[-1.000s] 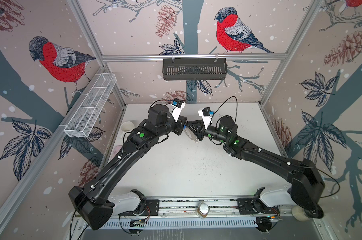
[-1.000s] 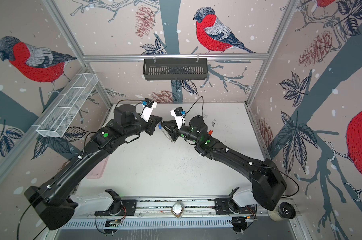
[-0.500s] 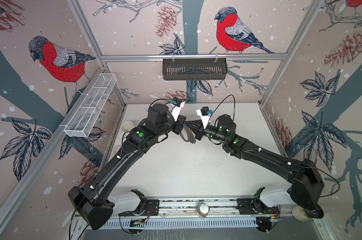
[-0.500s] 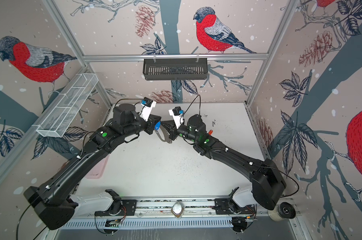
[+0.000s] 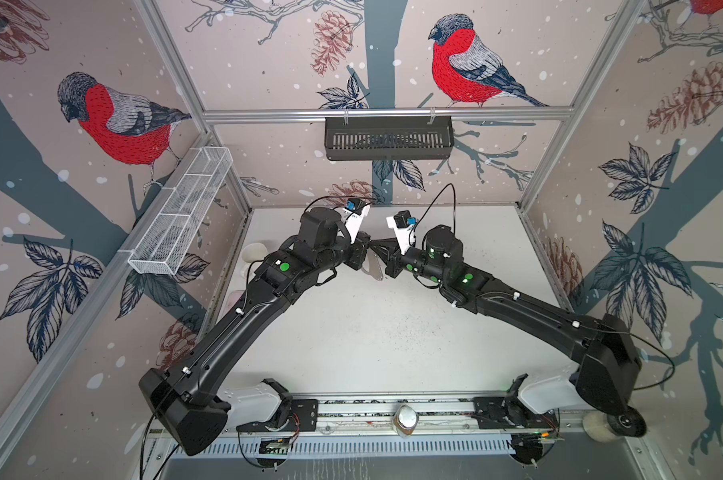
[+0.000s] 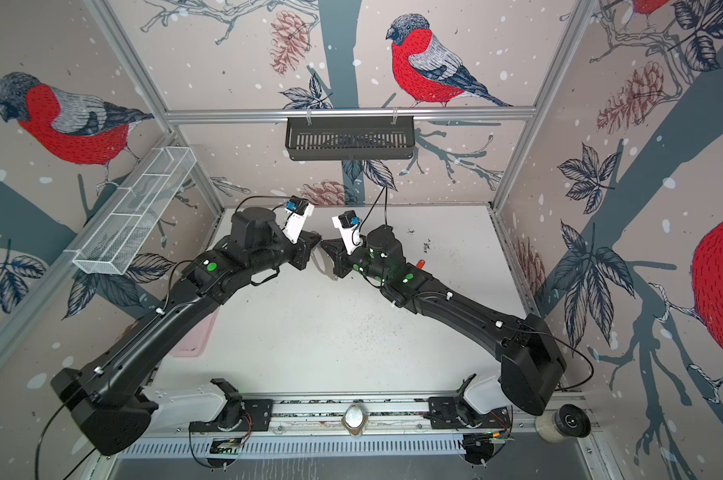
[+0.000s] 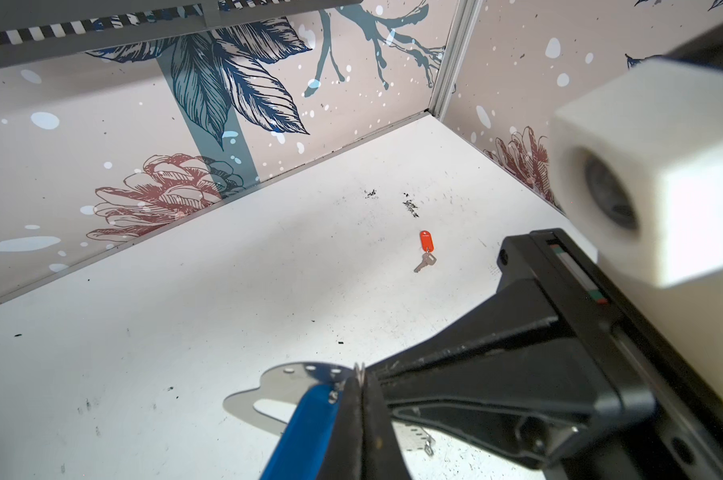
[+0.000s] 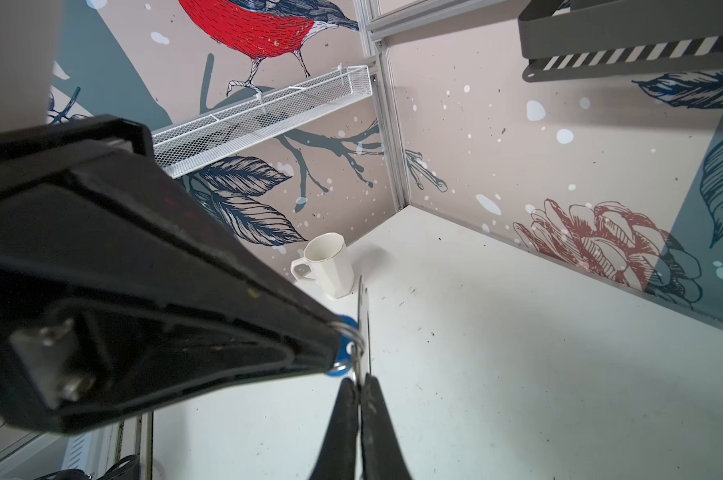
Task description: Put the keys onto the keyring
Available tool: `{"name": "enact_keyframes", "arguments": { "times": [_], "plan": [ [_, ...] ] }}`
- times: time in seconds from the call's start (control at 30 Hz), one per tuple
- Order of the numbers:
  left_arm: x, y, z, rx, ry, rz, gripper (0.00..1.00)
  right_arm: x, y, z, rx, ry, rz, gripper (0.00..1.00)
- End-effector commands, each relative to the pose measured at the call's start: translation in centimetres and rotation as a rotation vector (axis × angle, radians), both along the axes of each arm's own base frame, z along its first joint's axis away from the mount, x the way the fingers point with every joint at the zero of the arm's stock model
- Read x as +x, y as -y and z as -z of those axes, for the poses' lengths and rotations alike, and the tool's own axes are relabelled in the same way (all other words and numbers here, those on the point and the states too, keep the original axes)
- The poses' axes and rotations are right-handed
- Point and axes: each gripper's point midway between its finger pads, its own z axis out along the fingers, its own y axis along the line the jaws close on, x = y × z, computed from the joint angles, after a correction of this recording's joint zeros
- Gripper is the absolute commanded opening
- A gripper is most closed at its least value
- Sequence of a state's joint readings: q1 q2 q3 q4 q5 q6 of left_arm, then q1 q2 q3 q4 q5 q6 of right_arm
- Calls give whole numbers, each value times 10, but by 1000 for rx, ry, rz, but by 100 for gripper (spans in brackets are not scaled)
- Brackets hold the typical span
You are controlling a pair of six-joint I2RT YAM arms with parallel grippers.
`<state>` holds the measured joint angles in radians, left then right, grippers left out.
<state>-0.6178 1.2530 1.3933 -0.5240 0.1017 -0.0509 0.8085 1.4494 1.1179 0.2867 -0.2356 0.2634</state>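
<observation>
Both grippers meet in mid-air over the back middle of the table. In the left wrist view my left gripper (image 7: 359, 380) is shut on the small silver ring of a key with a blue tag (image 7: 306, 424). The keyring (image 7: 285, 384), a flat grey plate with a slot and small holes, hangs right beside it. In the right wrist view my right gripper (image 8: 359, 384) is shut on the keyring's thin edge (image 8: 364, 324), with the blue tag (image 8: 345, 347) touching it. In both top views the keyring (image 5: 372, 268) (image 6: 323, 266) hangs below the fingertips. A second key with a red tag (image 7: 426, 242) (image 6: 421, 263) lies on the table.
A white mug (image 8: 328, 266) (image 5: 254, 251) stands at the back left corner. A pink flat thing (image 6: 193, 336) lies under the left arm. A black basket (image 5: 389, 137) hangs on the back wall and a wire basket (image 5: 181, 216) on the left wall.
My right gripper's jaws have closed onto the keyring's edge. Both arms have stayed almost where they were, tips together.
</observation>
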Motion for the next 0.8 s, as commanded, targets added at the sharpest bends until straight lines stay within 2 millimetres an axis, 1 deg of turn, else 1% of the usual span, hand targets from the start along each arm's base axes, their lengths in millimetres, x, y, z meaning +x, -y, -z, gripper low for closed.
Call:
{"name": "enact_keyframes", "arguments": {
  "times": [0.0, 0.17, 0.37, 0.43, 0.47, 0.5, 0.53, 0.57, 0.63, 0.67, 0.77],
  "plan": [
    [-19, 6, 10, 18, -65, 76, 0, 27, 16, 0, -14, -9, 168, 0],
    [-20, 4, 13, 34, -72, 70, 0, 25, 16, -1, -11, -1, 170, 0],
    [-20, -1, 15, 61, -73, 53, 0, 12, 17, -7, -1, 45, 124, 0],
    [-18, -5, 15, 74, -71, 34, 0, 3, 17, -10, 2, 72, 89, 0],
    [-17, -6, 15, 79, -69, 26, 0, -2, 18, -12, 8, 86, 71, 3],
    [-17, -7, 15, 82, -68, 22, 0, -8, 18, -14, 13, 105, 45, 8],
    [-17, -7, 15, 83, -67, 21, 0, -11, 19, -16, 15, 118, 33, 14],
    [-17, -7, 14, 82, -66, 19, 0, -14, 22, -17, 16, 123, 35, 21],
    [-17, -7, 13, 81, -63, 20, 0, -17, 28, -19, 19, 137, 44, 32],
    [-16, -7, 13, 79, -61, 21, 0, -17, 31, -19, 19, 139, 56, 35],
    [-16, -7, 13, 79, -61, 21, 0, -22, 39, -21, 21, 154, 61, 41]
  ]
}}
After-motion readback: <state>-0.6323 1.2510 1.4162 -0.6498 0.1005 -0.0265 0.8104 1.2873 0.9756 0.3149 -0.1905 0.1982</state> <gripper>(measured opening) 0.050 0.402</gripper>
